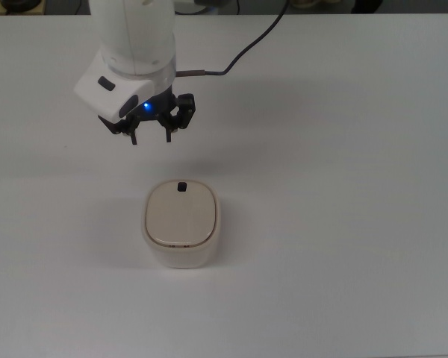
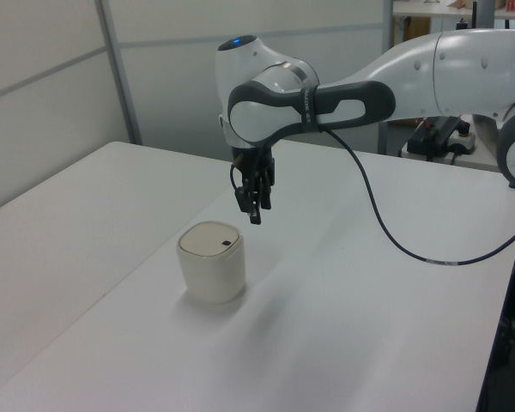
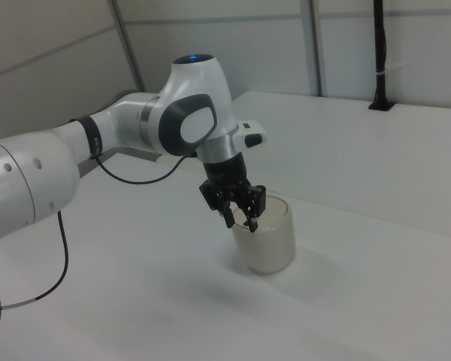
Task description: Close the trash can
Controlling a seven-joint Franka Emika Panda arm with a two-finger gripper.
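The gripper [image 1: 150, 139] hangs in the air with its two black fingers [image 1: 166, 136] spread apart and nothing between them; a small blue light glows on it just above the fingers. The trash can [image 1: 181, 225] sits on the white table [image 1: 343, 186] below the gripper, and in the top view it is a little lower down and to the top view's right of the fingertips, with bare table between the two. The flat beige lid [image 1: 179, 215] lies level on the can, shut, and its tiny black knob [image 1: 181, 186] is on the edge of the lid nearest the gripper. In the left view the gripper [image 2: 254, 209] is up high and a bit to the left view's right of the can [image 2: 211, 273]; it does not touch the can. In the right view the gripper [image 3: 240, 219] is in front of the can [image 3: 268, 242] and hides part of its top edge. A black cable [image 1: 243, 48] runs from the side of the white arm [image 1: 132, 33], just above the gripper, and away across the table.
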